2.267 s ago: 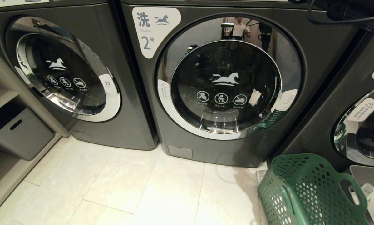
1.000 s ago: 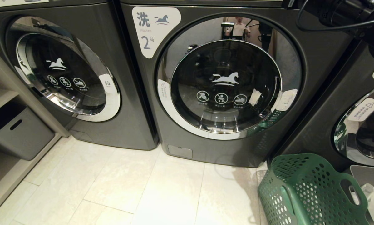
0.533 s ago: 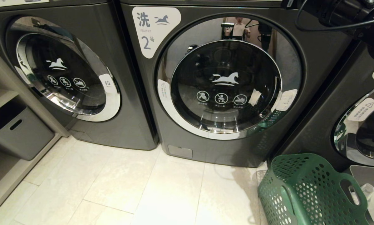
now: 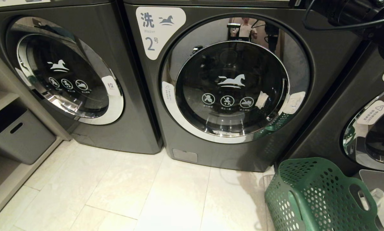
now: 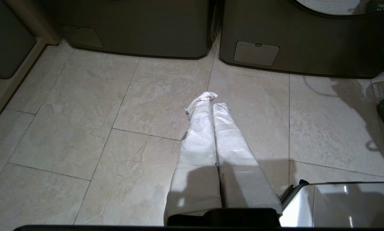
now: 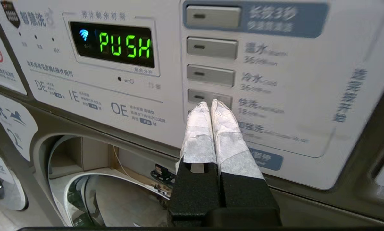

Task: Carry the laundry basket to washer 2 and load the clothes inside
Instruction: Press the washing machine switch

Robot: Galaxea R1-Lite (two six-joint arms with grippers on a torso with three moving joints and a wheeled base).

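Laundromat: numbered washers (image 4: 230, 86) in a row.

White-wrapped fingers (image 6: 224, 128), black end effector (image 6: 211, 106)

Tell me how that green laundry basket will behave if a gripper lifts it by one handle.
The green laundry basket is perforated plastic, so probably light and fairly stiff. It already leans on the floor, so lifted by one handle cutout it would likely swing and tilt further.
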